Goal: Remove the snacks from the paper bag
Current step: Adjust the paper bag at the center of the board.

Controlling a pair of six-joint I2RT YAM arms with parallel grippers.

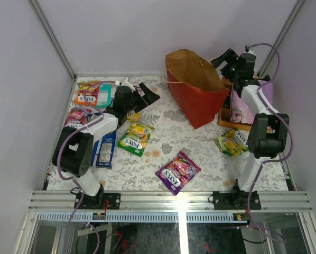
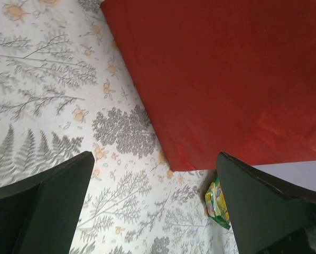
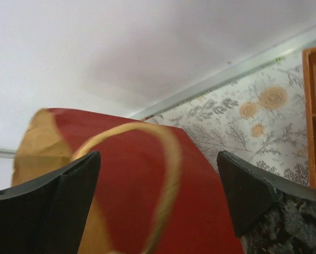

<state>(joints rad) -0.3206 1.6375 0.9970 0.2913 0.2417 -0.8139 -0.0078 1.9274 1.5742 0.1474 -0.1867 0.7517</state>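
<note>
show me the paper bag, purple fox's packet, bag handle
paper bag (image 1: 200,103), top view, red side
purple fox's packet (image 1: 177,172), top view, its middle
bag handle (image 3: 171,174), right wrist view, loop's right side

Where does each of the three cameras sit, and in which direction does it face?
Top external: above and behind the bases, looking down on the table; both whole arms show, with left gripper and right gripper.
Left wrist: low over the table, facing the paper bag's red side; its two open fingers show.
Right wrist: beside the bag's top, facing its loop handle and the back wall; its two open fingers show.
Shared: all three see the paper bag.
</note>
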